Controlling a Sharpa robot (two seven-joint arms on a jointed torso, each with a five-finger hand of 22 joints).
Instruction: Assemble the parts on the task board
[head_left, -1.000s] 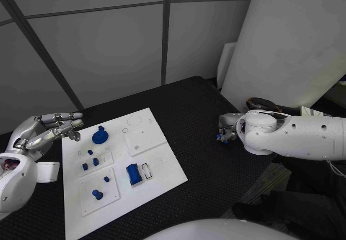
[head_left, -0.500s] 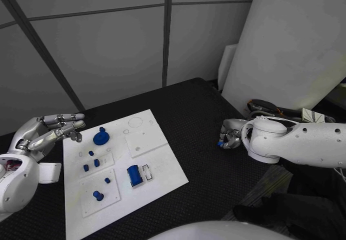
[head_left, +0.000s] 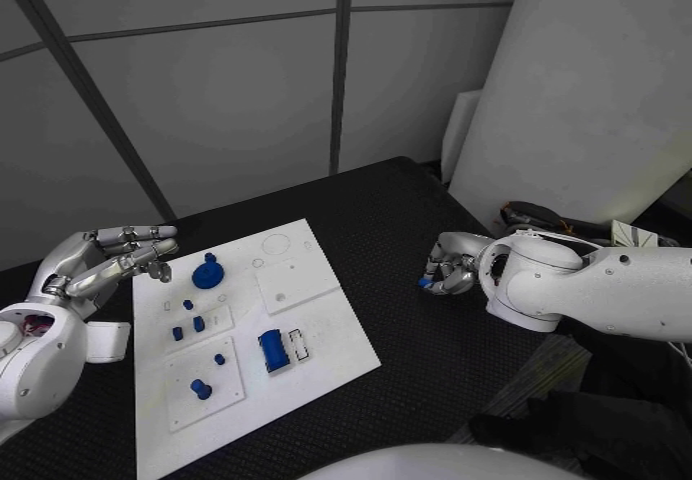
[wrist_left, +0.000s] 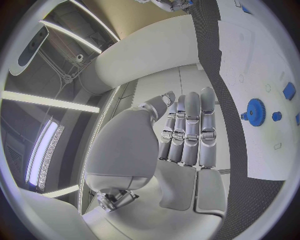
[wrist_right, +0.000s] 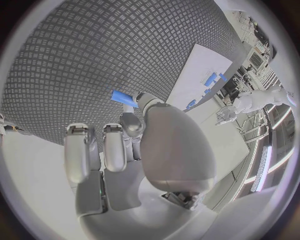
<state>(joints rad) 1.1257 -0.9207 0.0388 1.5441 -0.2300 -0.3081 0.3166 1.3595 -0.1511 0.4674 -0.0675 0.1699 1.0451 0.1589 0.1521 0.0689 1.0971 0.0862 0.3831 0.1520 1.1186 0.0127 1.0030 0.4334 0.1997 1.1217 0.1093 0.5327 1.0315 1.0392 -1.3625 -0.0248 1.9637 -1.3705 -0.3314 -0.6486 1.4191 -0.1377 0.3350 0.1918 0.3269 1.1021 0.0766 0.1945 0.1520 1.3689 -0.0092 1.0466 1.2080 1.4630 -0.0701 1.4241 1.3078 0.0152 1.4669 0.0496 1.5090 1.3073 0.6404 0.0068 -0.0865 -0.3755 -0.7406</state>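
Note:
The white task board (head_left: 325, 335) lies in the middle of the black table. A blue gear (head_left: 208, 273) stands near its far left corner, and a blue rectangular block (head_left: 270, 350) and several small blue pieces (head_left: 198, 323) lie further down the board. My left hand (head_left: 116, 258) hovers just off the board's left edge by the gear with its fingers stretched out, holding nothing. In the left wrist view the left hand (wrist_left: 184, 135) is flat, with the gear (wrist_left: 255, 111) beyond it. My right hand (head_left: 451, 268) is over the table right of the board and pinches a small blue part (head_left: 427, 283), which the right wrist view shows at its fingertips (wrist_right: 124, 97).
A large white panel (head_left: 591, 110) leans at the back right. Dark cables (head_left: 541, 215) lie at its foot behind my right arm. Bare black table (head_left: 389, 230) separates the board from my right hand.
My right hand has edged slightly toward the board with the blue part. The left hand has stayed where it was. The camera has shifted a little.

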